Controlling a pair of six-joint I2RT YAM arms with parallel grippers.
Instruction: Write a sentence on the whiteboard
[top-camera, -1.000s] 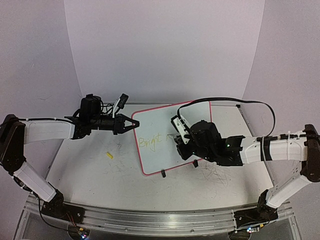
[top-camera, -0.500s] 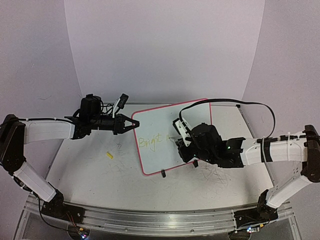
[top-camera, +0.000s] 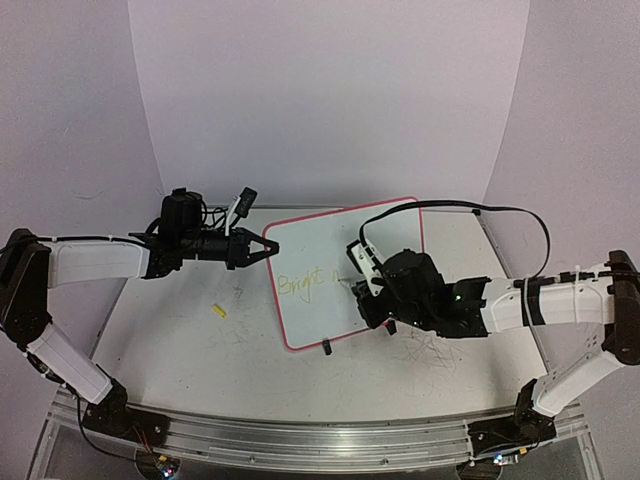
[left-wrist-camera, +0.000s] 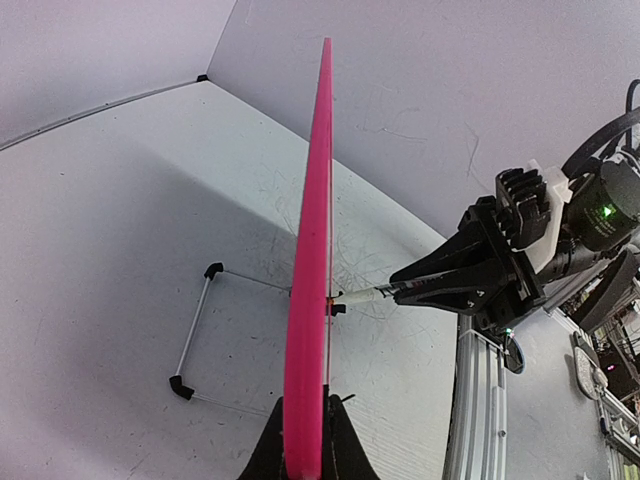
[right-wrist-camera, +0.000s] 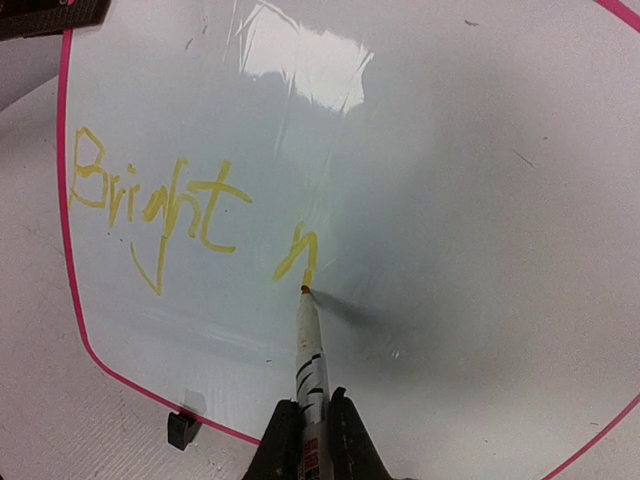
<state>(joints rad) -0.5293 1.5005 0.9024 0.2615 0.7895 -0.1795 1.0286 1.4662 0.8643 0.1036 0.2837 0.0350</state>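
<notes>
The whiteboard (top-camera: 330, 235) stands tilted on the table, white with a pink rim. My left gripper (top-camera: 268, 248) is shut on its left edge; the left wrist view shows the board edge-on (left-wrist-camera: 310, 250) between the jaws of that gripper (left-wrist-camera: 305, 420). My right gripper (top-camera: 362, 290) is shut on a white marker (right-wrist-camera: 310, 350), whose tip touches the board (right-wrist-camera: 450, 150). The sentence (right-wrist-camera: 150, 200) reads "Bright" in yellow, followed by the first strokes of another letter (right-wrist-camera: 300, 255). The right gripper (right-wrist-camera: 308, 415) sits at the bottom of its own view. The marker (left-wrist-camera: 385, 292) also shows in the left wrist view.
A small yellow piece (top-camera: 218, 310) lies on the table left of the board. A black clip (top-camera: 327, 348) sits at the board's lower edge. A wire stand (left-wrist-camera: 195, 330) props the board from behind. Grey scribbles (top-camera: 430, 350) mark the table.
My right gripper has shifted slightly right along the board, and new yellow strokes have appeared after "Bright". The left gripper and the board have not moved.
</notes>
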